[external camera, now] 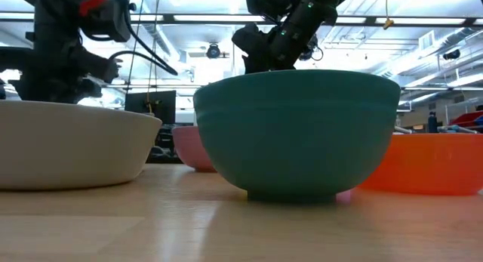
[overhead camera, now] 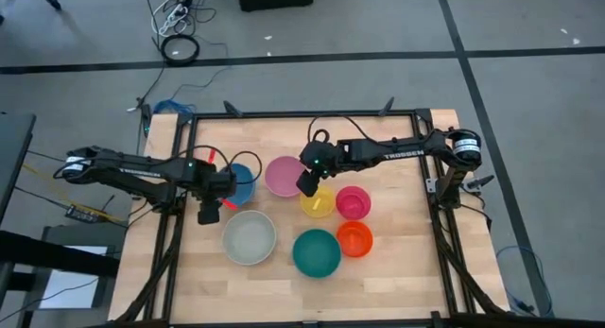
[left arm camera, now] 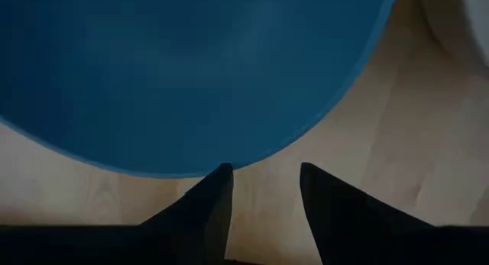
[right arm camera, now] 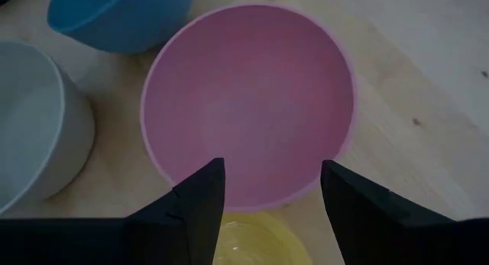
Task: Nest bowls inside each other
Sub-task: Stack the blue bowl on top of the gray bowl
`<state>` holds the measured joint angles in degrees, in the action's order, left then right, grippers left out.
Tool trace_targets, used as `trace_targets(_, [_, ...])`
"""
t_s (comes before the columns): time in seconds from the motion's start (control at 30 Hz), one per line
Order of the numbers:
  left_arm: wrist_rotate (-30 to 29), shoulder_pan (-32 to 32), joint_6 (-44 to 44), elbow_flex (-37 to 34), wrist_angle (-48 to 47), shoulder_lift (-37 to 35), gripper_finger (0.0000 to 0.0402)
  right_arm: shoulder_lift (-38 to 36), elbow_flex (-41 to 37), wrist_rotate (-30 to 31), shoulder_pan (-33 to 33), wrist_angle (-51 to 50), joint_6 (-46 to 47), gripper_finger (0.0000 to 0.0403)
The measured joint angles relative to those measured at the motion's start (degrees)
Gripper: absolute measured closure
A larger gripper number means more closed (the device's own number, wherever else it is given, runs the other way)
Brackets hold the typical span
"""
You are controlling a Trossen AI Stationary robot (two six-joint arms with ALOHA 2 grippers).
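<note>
Pink bowl lies just ahead of the released right gripper; straddle its near rim squarely before clenching

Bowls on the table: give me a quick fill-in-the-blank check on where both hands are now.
1. The right hand hovers open over the near rim of the ____ bowl.
2. The left hand is open at the edge of the ____ bowl.
3. Beside the green bowl sits the ____ bowl, touching it.

Missing words: pink; blue; orange
</note>
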<state>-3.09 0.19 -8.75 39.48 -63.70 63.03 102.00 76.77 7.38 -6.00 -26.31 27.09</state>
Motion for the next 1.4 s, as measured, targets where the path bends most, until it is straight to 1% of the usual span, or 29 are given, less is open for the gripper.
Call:
trace_targets(0.3, [0.30, 0.00, 0.04, 0.10, -0.05, 0.02, 0.0239, 0.00, 0.00, 0.59, 0.00, 0.10, -0.04, 0.0201])
trace_targets(0.47, [0.36, 0.00, -0.31, 3.27, -0.04, 0.02, 0.0239, 0.00, 0.00, 1.84, 0.00, 1.59, -0.09, 0.0201])
trace_targets(0.57, [-0.46, 0.00, 0.46, 5.97, 0.03, 0.00, 0.0239, 0.00, 0.00, 3.60, -0.04, 5.88, -0.21, 0.0200])
trace_targets(0.63, [-1.22, 0.02, 0.92, 7.48, 0.06, 0.00, 0.0239, 0.00, 0.00, 3.71, -0.48, 11.25, -0.77, 0.0199])
trace_targets(0.73, [-2.05, 0.02, 0.97, 9.69, 0.30, -0.02, 0.0239, 0.00, 0.04, 2.13, -1.76, 20.71, -3.54, 0.0198])
trace_targets(0.8, [-2.20, 0.02, 0.32, 11.78, 0.96, -0.14, 0.0239, 0.02, 1.54, 0.86, -3.06, 22.71, -4.90, 0.0198])
trace_targets(0.9, [-2.19, -0.14, -0.77, 15.93, 1.96, -0.62, 0.0239, 1.02, 6.86, 0.53, -4.55, 22.63, -7.57, 0.0200])
trace_targets(0.97, [-2.23, -0.66, -0.71, 19.25, 3.48, -1.26, 0.0239, 2.76, 11.30, -0.71, -5.46, 19.40, -9.26, 0.0200])
trace_targets(1.03, [-2.22, -1.37, -0.62, 23.04, 4.85, -1.87, 0.0239, 6.28, 17.07, -2.39, -5.97, 16.73, -10.88, 0.0200])
trace_targets(1.17, [-2.51, -2.48, -0.49, 29.80, 6.70, -3.63, 0.0239, 14.98, 29.60, -3.80, -5.91, 8.90, -14.43, 0.0200])
trace_targets(1.23, [-4.54, -3.33, -0.86, 32.77, 7.29, -4.59, 0.0239, 19.91, 35.01, -5.43, -5.88, 4.81, -15.09, 0.0200])
trace_targets(1.3, [-8.14, -4.13, -1.71, 35.24, 7.46, -5.81, 0.0239, 25.26, 40.18, -6.80, -5.88, 1.89, -15.20, 0.0200])
trace_targets(1.4, [-11.95, -5.23, -1.85, 37.57, 7.67, -7.21, 0.0239, 31.70, 47.39, -7.43, -6.08, -2.34, -15.17, 0.0200])
